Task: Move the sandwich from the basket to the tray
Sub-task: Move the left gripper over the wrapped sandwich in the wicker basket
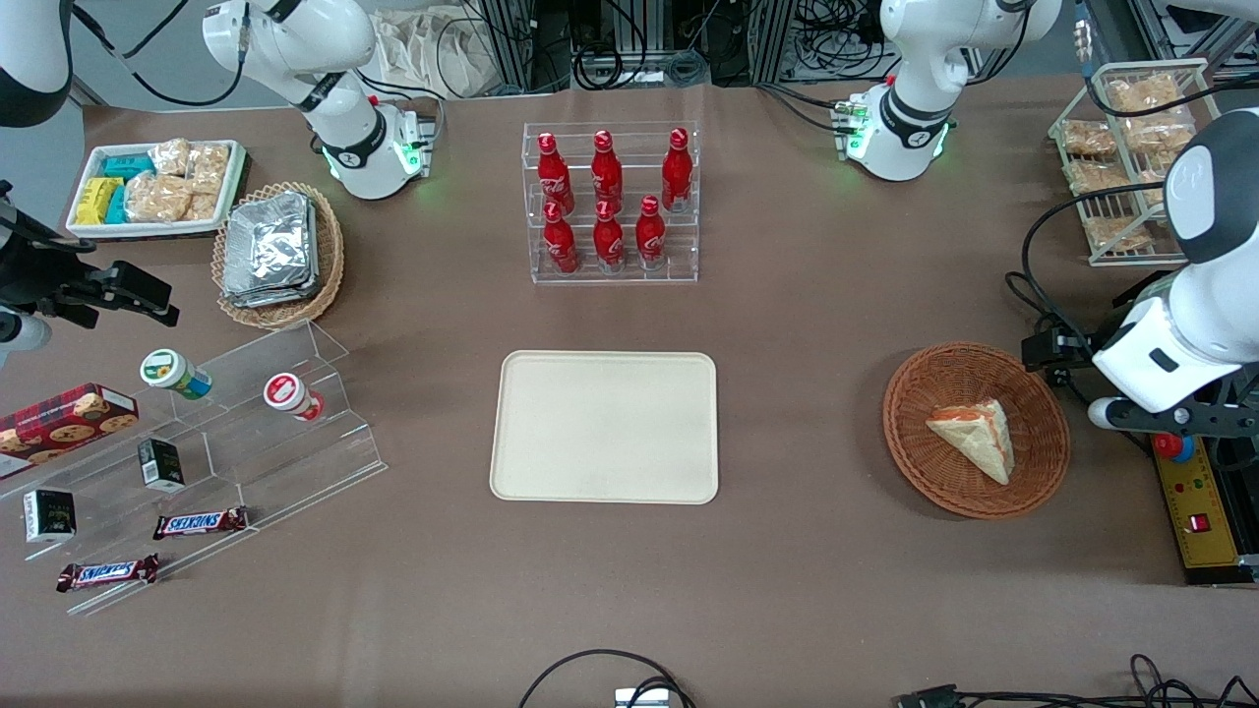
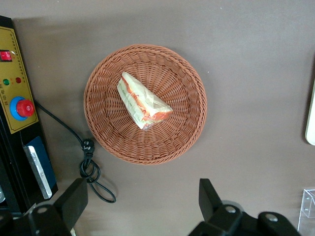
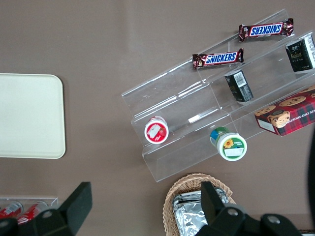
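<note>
Woven reddish-brown basket (image 2: 145, 103) holds the untouched sandwich (image 2: 142, 101) at its centre, so the reach is only starting: the wide-open, empty gripper (image 2: 140, 204), high at the basket's three o'clock toward the working arm's end, must descend before crossing to the tray (image 1: 605, 427).

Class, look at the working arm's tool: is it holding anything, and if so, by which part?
Nothing is held. The tool is open above the table beside the basket, and the sandwich lies untouched in the basket.

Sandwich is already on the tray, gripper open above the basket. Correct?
Not quite. The sandwich is in the basket, not on the tray, which holds nothing; the front view shows both. The rest holds: the left wrist view shows the gripper open above the basket, fingers spread apart.
</note>
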Controlling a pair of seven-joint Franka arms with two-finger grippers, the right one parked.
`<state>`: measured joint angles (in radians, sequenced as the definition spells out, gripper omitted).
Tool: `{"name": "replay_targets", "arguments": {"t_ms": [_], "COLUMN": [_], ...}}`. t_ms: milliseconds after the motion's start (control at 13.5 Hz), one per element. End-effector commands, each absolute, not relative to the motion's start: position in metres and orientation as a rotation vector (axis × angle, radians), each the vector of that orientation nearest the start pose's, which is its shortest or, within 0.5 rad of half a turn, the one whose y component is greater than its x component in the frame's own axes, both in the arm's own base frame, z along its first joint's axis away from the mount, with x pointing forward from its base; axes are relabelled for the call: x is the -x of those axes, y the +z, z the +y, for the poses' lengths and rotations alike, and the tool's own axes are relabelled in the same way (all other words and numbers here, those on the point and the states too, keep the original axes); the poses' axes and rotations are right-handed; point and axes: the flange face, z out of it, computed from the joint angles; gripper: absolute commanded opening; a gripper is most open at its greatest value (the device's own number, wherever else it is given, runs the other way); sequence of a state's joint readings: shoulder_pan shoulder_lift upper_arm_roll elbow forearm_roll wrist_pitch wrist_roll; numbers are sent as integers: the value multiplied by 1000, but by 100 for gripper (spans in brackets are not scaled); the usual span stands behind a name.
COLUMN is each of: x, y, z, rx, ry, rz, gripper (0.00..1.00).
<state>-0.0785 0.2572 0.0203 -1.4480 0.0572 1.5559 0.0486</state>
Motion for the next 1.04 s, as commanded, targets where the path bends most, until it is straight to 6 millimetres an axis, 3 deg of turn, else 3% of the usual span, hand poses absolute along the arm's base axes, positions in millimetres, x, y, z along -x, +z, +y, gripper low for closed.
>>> {"name": "replay_targets", "arguments": {"t_ms": [0,296,444,593,815,963], "x": [-626,-628,-626,-621,-614,-611], "y": [534,530,516,490,460,435], "z": [-31,-31,-28,-20,-12,9], "rx": [3060,3066,3064,3058,3055,3034], "ry": [236,246,290,354,345,341], "rz": [188,178,104,-128,-275,-454], "gripper": [100,100,100,100,100,100]}}
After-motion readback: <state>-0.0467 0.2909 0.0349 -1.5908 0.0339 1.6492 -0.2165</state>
